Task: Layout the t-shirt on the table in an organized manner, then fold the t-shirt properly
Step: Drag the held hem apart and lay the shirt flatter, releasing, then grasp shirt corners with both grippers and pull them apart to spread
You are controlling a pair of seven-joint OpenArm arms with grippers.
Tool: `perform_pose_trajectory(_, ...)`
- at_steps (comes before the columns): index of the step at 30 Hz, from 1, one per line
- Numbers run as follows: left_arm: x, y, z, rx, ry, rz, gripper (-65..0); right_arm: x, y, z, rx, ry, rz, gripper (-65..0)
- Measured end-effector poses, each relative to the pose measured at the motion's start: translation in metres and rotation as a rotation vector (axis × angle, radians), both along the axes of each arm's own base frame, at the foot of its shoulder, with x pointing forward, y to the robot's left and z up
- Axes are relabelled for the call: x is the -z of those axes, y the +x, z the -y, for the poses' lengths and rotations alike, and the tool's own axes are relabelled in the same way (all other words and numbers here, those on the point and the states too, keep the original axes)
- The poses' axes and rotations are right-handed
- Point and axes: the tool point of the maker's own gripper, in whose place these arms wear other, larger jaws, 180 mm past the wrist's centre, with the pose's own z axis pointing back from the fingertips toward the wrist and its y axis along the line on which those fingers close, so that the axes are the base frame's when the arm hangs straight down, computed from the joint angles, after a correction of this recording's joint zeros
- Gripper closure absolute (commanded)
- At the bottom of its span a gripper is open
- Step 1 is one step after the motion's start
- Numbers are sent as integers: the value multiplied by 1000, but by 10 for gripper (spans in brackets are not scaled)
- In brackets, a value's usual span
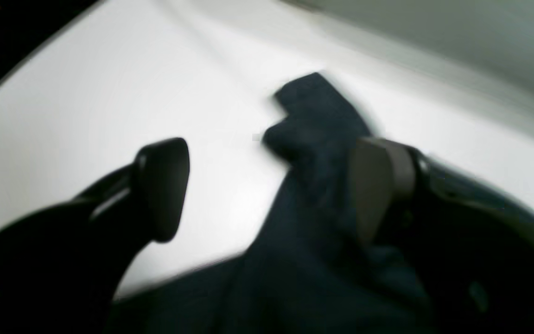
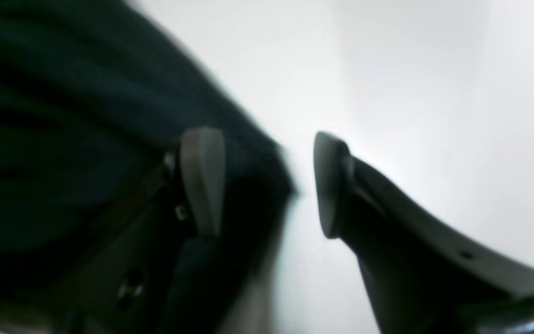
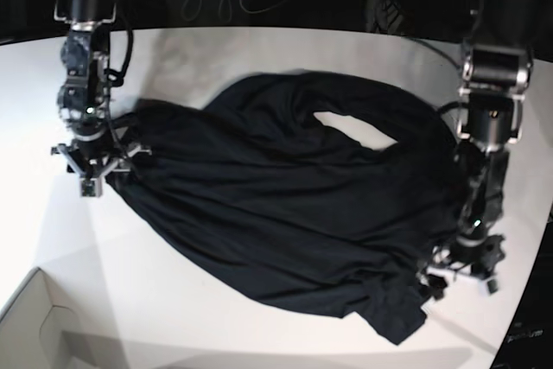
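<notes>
The shirt (image 3: pixel 285 205) lies rumpled across the middle of the table (image 3: pixel 190 317), folded over itself, one corner trailing toward the front edge. The left gripper (image 1: pixel 267 190) gapes wide over that corner, holding nothing. The right gripper (image 2: pixel 269 185) stands parted astride the opposite edge; closing there could bunch several layers.

Base cam overhead; wrist cams close, blurry, prob. sharing t-shirt (image 3: pixel 285 205).
</notes>
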Motion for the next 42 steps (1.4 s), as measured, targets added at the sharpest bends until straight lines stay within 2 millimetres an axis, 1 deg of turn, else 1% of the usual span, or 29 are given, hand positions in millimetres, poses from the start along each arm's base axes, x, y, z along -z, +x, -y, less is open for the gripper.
perform_pose_trajectory(1,2,-9,-7,-18,-17,-5,-522,-9,0,-9,-16,10,33,-315)
perform_pose_trajectory(3,8,-30,-16,-37,-59,-5,-522,-21,-6,-21,-27,22,71,-315)
perform_pose_trajectory(6,18,-64,-39,-101,-86,-23,-522,-29,-21,-28,-33,17,83,-315)
perform_pose_trajectory(7,24,-73,-48,-128,-91,-43,-522,-31,-26,-30,-37,17,85,-315)
perform_pose_trajectory(8,33,-80,-53,-145,-97,-69,-522,-33,-30,-32,-33,20,87,-315)
perform_pose_trajectory(10,48,-90,-55,-152,-91,-107,-522,-37,-40,-39,-26,34,97,-315)
perform_pose_trajectory(12,68,-97,-49,-145,-114,-154,-522,-37,-49,-55,-47,58,100,-315)
perform_pose_trajectory(14,90,-108,-51,-160,-131,-208,-522,-29,-64,-72,-82,76,71,-315)
perform_pose_trajectory(16,95,-113,-61,-188,-115,-197,-522,-15,-80,-87,-118,93,17,-315)
perform_pose_trajectory(18,97,-117,-70,-202,-112,-214,-522,-3,-93,-98,-140,105,-25,-315)
perform_pose_trajectory(21,99,-120,-75,-208,-100,-216,-522,21,-99,-101,-146,115,-81,-315)
perform_pose_trajectory(23,100,-130,-82,-200,-91,-228,-522,34,-99,-98,-138,117,-104,-315)
perform_pose_trajectory(25,101,-145,-97,-211,-51,-239,-522,39,-85,-89,-145,101,-92,-315)
perform_pose_trajectory(28,98,-168,-117,-262,-39,-241,-522,44,-53,-63,-124,67,-82,-315)
perform_pose_trajectory(30,97,-186,-127,-301,-59,-247,-522,44,-31,-48,-124,44,-68,-315)
perform_pose_trajectory(32,96,-203,-132,-321,-55,-259,-522,45,-9,-32,-109,44,-58,-315)
perform_pose_trajectory(34,94,-217,-132,-319,-57,-280,-522,45,16,-16,-81,33,-58,-315)
perform_pose_trajectory(35,93,-221,-129,-308,-64,-305,-522,45,27,-8,-66,31,-69,-315)
perform_pose_trajectory(36,87,-222,-128,-304,-67,-299,-522,44,36,0,-51,16,-87,-315)
perform_pose_trajectory(38,67,-219,-125,-303,-82,-249,-522,37,51,12,-28,2,-98,-315)
perform_pose_trajectory(40,45,-215,-123,-306,-89,-196,-522,30,51,28,19,-1,-111,-315)
perform_pose_trajectory(41,39,-215,-121,-305,-97,-186,-522,25,48,38,48,0,-99,-315)
perform_pose_trajectory(42,40,-216,-118,-305,-113,-204,-522,16,45,49,84,4,-79,-315)
